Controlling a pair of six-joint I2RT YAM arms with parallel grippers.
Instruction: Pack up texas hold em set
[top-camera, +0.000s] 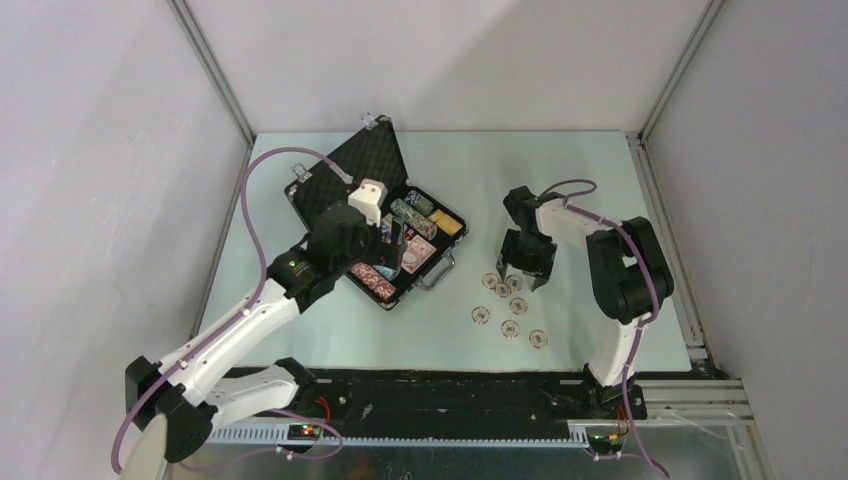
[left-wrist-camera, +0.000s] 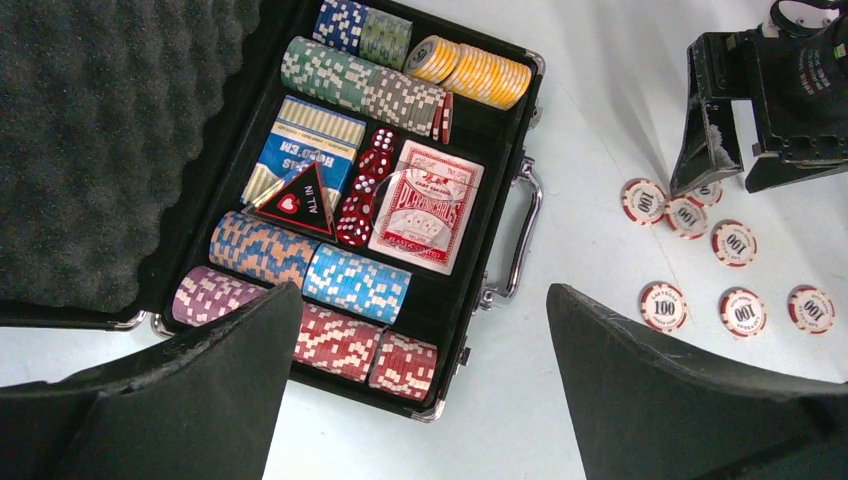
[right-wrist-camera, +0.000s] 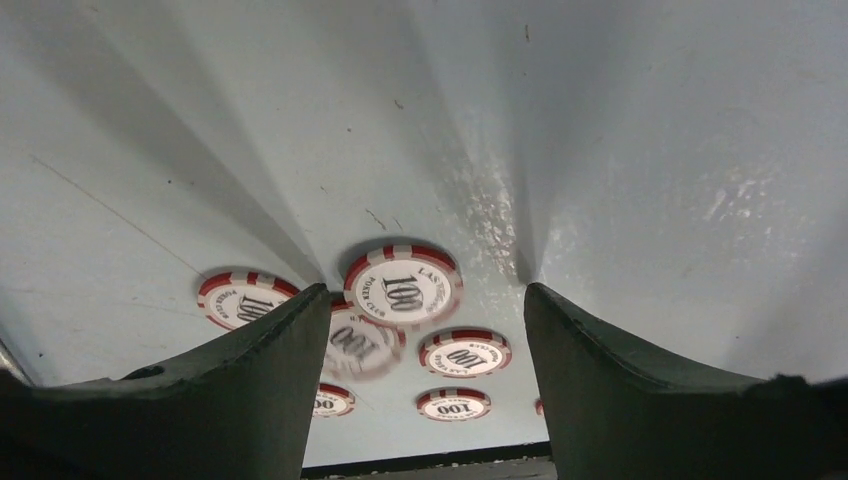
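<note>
Right gripper brackets loose chips, apparently clear of case.

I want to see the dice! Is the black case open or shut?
Open. The case has its foam lid tipped back, showing chips, cards and red dice inside.

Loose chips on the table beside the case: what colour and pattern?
Loose round poker chips: red-and-white striped rims, white centres marked 100. Best in left wrist view.
</note>
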